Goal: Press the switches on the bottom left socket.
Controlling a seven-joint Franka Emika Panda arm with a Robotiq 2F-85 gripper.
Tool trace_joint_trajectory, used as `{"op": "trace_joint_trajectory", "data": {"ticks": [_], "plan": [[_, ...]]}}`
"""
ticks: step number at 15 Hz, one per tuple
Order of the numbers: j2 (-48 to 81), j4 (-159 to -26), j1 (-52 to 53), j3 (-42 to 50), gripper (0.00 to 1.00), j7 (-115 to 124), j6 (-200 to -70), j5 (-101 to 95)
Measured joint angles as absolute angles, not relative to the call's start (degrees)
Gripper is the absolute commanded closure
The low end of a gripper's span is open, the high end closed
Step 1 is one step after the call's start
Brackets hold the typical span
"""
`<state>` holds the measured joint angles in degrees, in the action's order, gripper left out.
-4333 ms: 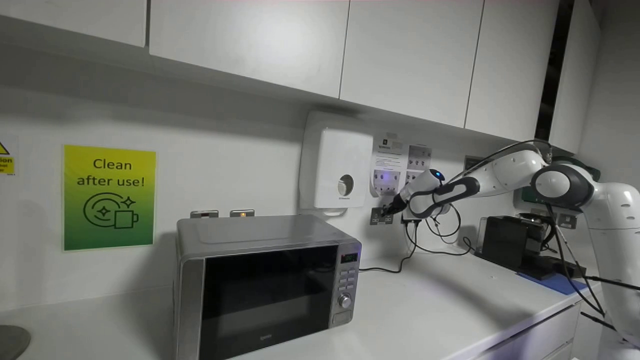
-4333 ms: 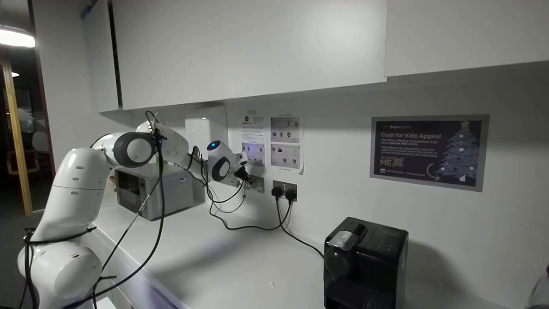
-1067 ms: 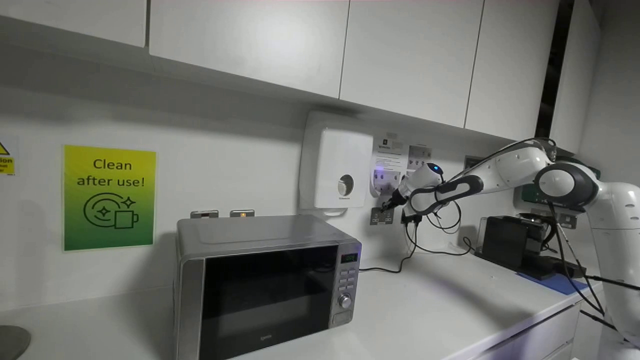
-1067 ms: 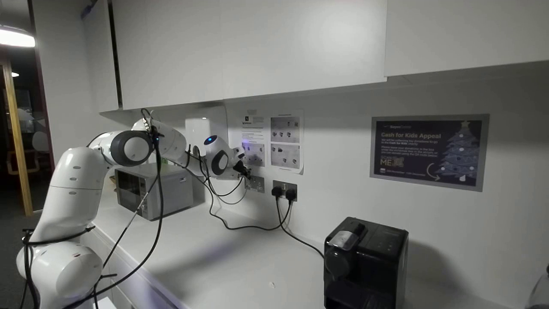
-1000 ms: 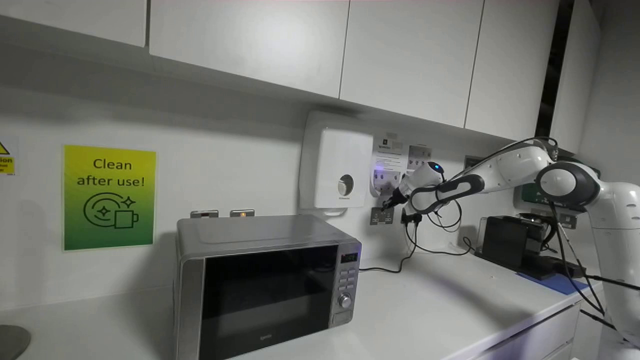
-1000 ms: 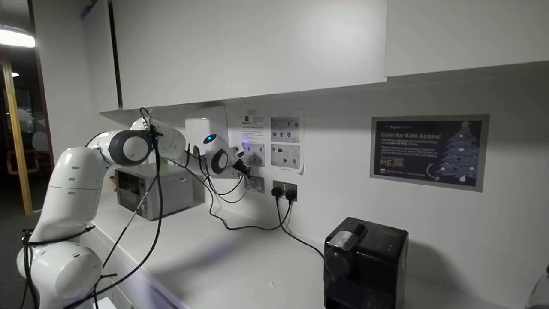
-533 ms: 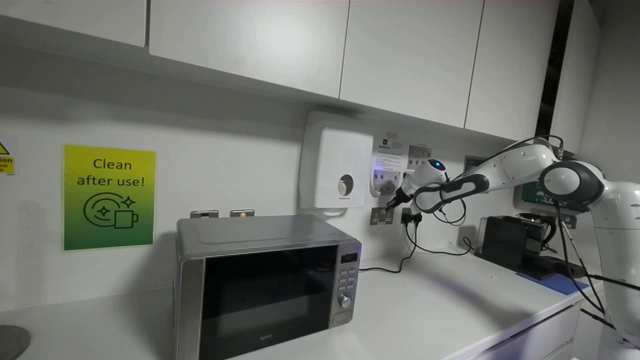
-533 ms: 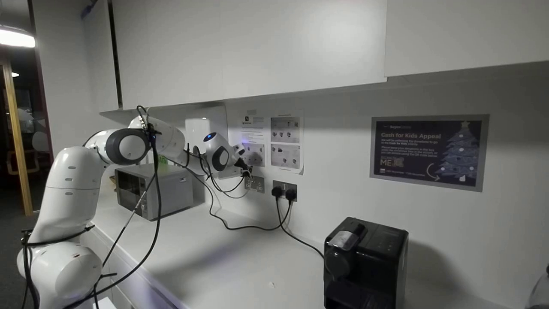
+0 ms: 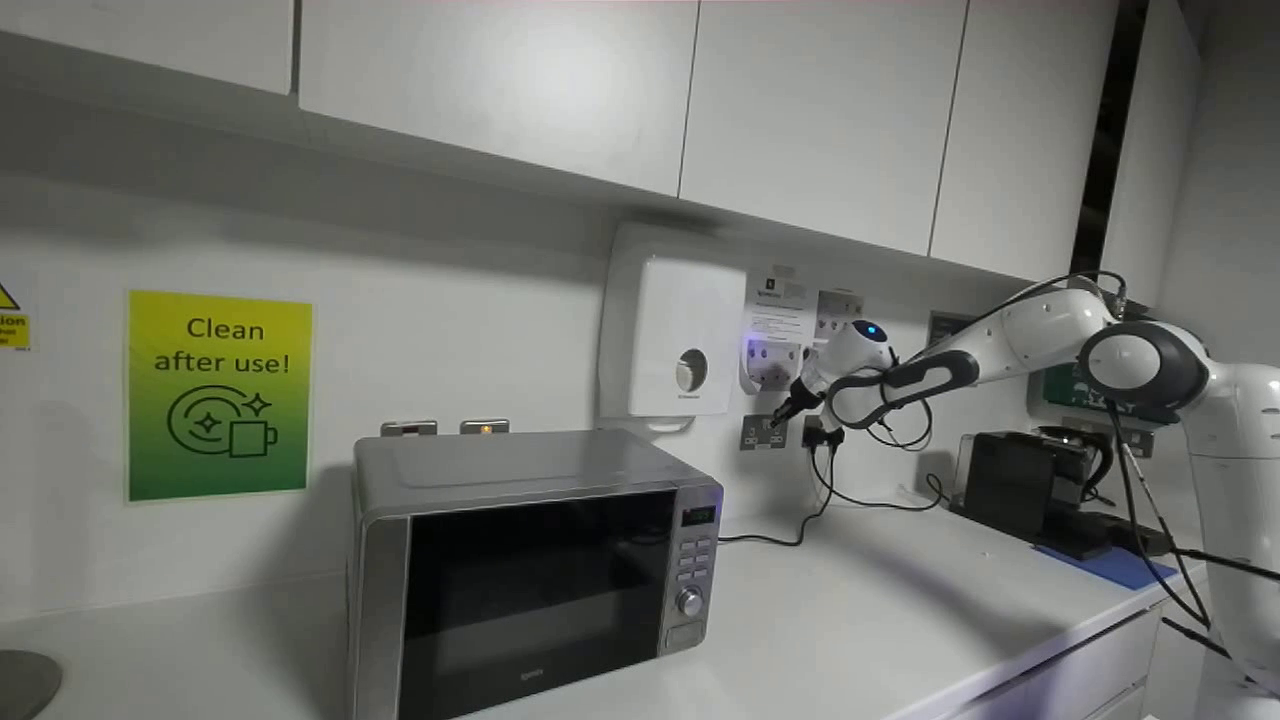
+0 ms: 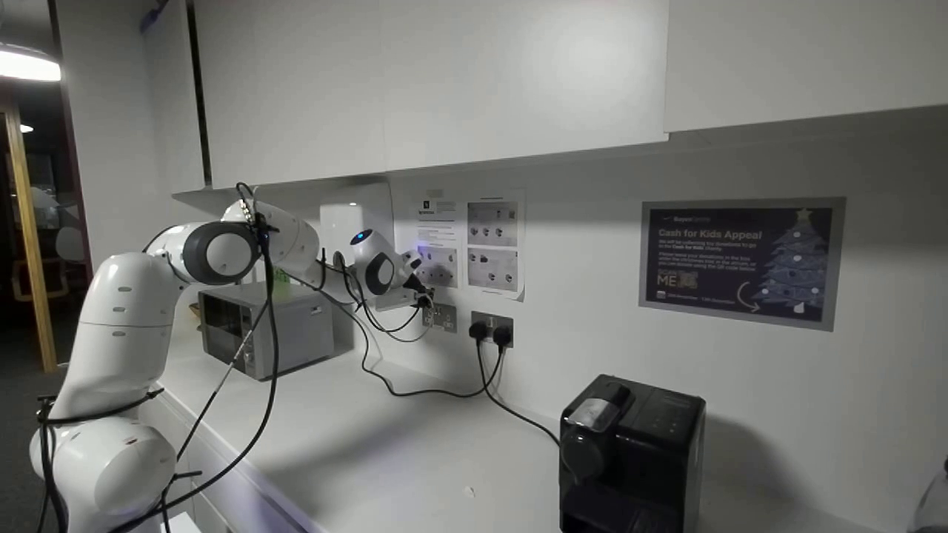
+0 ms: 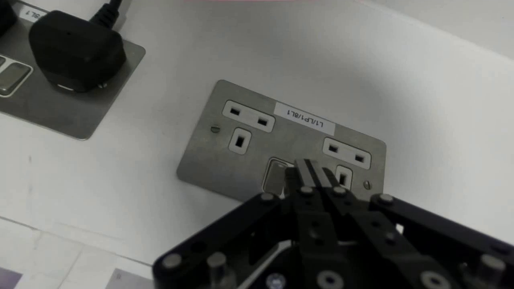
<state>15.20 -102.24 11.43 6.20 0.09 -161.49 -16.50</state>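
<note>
In an exterior view, a microwave stands on the counter, a dispenser at its one o'clock, a socket at two, a coffee machine at three, a poster at ten, cupboards at twelve. In the wrist view, the gripper covers the socket's five o'clock side, a switch at eight from its tips; at the socket's ten, a neighbouring socket holds a plug.

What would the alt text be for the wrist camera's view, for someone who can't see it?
Two dark fingers, closed together, point at a metal socket on a white wall, partly hiding a switch; whether they touch it is unclear. At upper left, a black plug sits in a neighbouring socket.
</note>
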Motion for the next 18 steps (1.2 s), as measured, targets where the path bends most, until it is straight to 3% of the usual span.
{"op": "trace_joint_trajectory", "data": {"ticks": [18], "plan": [[17.2, -101.9, 10.4, 4.5, 1.0, 0.2, -161.6, -16.3]]}}
